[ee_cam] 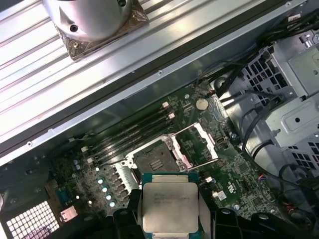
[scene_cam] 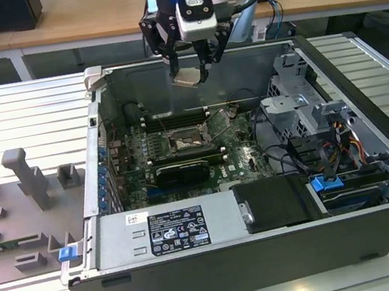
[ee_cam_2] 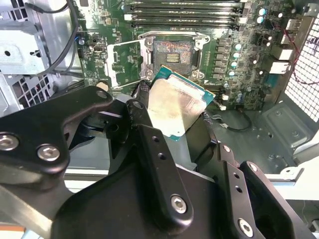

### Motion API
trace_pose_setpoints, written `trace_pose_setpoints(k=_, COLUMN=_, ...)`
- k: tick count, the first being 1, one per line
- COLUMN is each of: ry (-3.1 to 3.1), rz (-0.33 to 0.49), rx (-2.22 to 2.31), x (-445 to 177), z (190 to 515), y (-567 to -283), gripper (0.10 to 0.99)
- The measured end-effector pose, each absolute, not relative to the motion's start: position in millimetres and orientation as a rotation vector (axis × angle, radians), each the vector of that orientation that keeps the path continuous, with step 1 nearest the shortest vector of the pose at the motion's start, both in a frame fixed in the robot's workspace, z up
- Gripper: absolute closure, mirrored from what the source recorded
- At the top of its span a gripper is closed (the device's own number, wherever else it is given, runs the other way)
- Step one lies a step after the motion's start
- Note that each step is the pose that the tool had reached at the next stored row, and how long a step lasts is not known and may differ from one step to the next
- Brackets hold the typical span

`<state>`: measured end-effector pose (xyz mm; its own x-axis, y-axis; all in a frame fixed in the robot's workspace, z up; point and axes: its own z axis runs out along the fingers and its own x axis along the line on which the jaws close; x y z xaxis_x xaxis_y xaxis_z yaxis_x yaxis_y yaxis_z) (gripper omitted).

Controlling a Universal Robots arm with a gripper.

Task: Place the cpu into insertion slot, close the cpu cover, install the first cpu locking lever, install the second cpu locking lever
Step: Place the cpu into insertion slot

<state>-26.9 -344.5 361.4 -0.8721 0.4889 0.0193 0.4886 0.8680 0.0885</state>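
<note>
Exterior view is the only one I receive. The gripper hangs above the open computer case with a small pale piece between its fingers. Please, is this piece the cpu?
Observer: Yes. In the first wrist view the gripper is shut on the cpu, which has a silver-grey top and a green edge.
Operator: Is the socket free?
Observer: In the second wrist view the socket is bare, with nothing seated in it.
Operator: And the cpu cover?
Observer: In the first wrist view the cpu cover is swung open beside the socket, not over it.
</note>
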Motion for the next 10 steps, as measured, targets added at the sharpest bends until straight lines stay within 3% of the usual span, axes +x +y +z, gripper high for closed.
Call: trace_pose_setpoints(k=10, ry=3.01, rz=0.142, rx=0.866, x=-26.9, z=361.2, y=-344.5, gripper=0.545)
